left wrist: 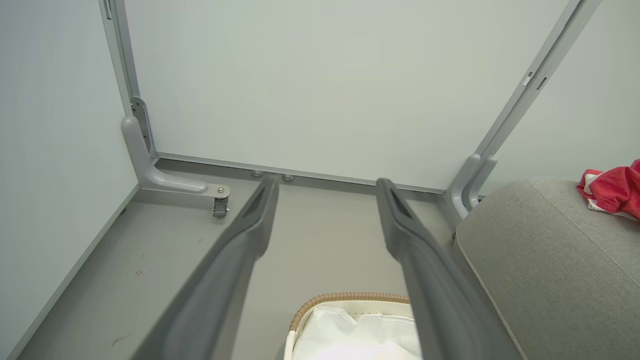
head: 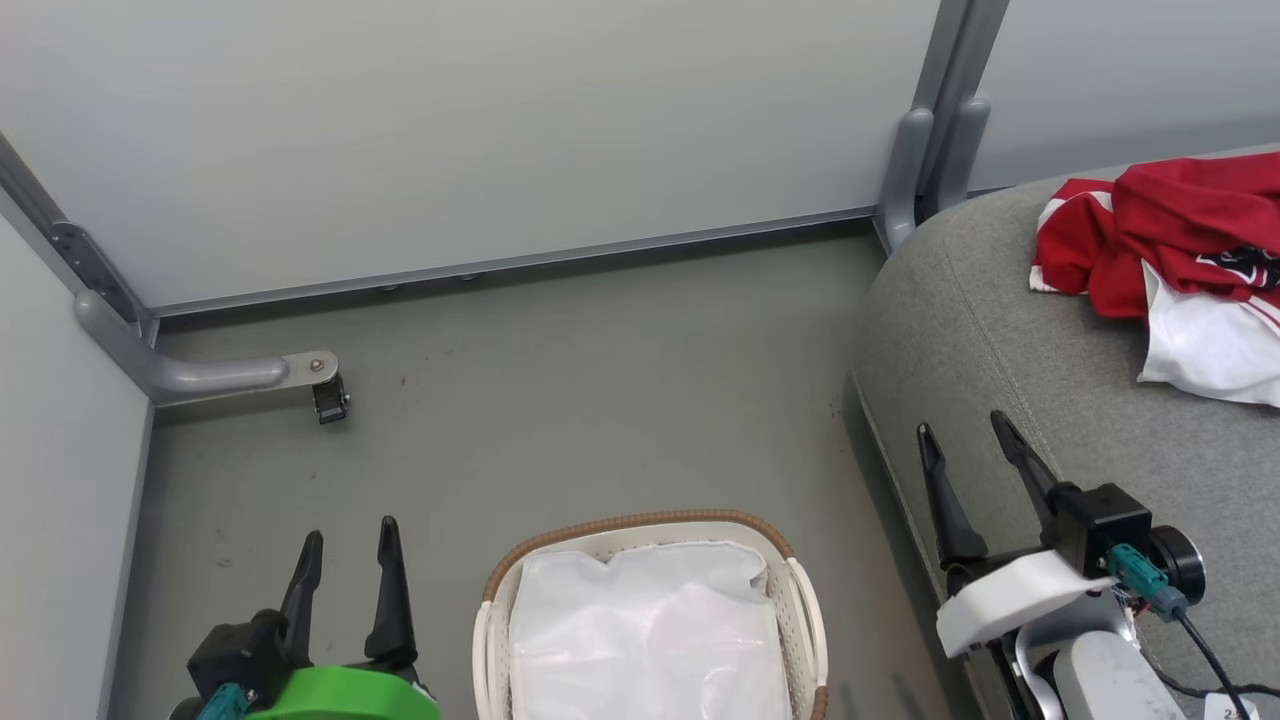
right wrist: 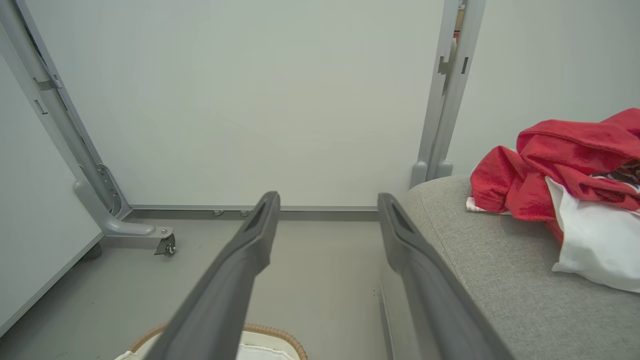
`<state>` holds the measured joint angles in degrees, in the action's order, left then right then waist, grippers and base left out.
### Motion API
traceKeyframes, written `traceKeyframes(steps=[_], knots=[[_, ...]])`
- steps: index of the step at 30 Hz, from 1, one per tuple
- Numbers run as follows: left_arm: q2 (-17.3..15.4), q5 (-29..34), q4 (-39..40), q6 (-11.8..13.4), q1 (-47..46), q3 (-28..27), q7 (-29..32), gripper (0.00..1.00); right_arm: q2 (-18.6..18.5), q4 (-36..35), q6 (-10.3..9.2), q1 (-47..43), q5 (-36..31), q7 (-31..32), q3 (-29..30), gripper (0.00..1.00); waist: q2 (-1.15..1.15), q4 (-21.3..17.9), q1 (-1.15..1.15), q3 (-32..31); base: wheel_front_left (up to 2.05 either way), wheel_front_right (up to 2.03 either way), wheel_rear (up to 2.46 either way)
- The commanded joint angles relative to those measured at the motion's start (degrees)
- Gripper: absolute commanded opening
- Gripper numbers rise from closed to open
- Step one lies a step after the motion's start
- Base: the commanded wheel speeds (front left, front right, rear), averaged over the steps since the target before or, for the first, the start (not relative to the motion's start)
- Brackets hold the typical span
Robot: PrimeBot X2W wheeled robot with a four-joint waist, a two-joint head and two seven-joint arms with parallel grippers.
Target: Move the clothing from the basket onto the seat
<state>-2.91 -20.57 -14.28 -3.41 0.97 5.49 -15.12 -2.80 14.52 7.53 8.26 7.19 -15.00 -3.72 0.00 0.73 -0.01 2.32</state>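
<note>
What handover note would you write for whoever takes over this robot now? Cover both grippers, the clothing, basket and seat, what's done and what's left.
Left gripper: open, empty, left of the basket.
Right gripper: open, empty, at the seat's edge.
Clothing: red and white heap on the seat.
Basket: on the floor, showing a white liner; no red clothing seen in it.
Done: the move looks complete.
Left: perhaps check under the liner.

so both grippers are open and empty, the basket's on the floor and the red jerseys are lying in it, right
No: the head view shows the red jerseys on the grey sofa, not in the basket. The rest holds: basket on the floor, left gripper and right gripper open and empty.
</note>
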Motion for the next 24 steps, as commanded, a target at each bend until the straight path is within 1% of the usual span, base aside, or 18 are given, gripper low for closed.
traceKeyframes(steps=[1,9,24], knots=[[-0.02,-0.26,0.49,0.5,1.29,-0.2,-0.04,1.0,-0.19,-0.68,-0.08,-1.5,0.33,-0.26,-0.2,1.0,0.0,0.03,0.01,0.0,0.0,0.0,0.0],[-0.02,-0.15,1.58,1.3,3.25,-0.87,-0.03,1.0,-0.21,-1.85,-0.08,-4.69,0.53,-0.26,-0.39,1.0,0.0,-0.25,0.01,-0.3,0.0,0.0,0.0],[-0.01,-0.41,2.21,1.47,2.46,-0.72,-0.03,1.0,-0.2,-1.39,-0.08,-4.26,0.87,-0.26,-1.39,1.0,0.0,-0.22,0.01,-0.22,0.0,0.0,0.0]])
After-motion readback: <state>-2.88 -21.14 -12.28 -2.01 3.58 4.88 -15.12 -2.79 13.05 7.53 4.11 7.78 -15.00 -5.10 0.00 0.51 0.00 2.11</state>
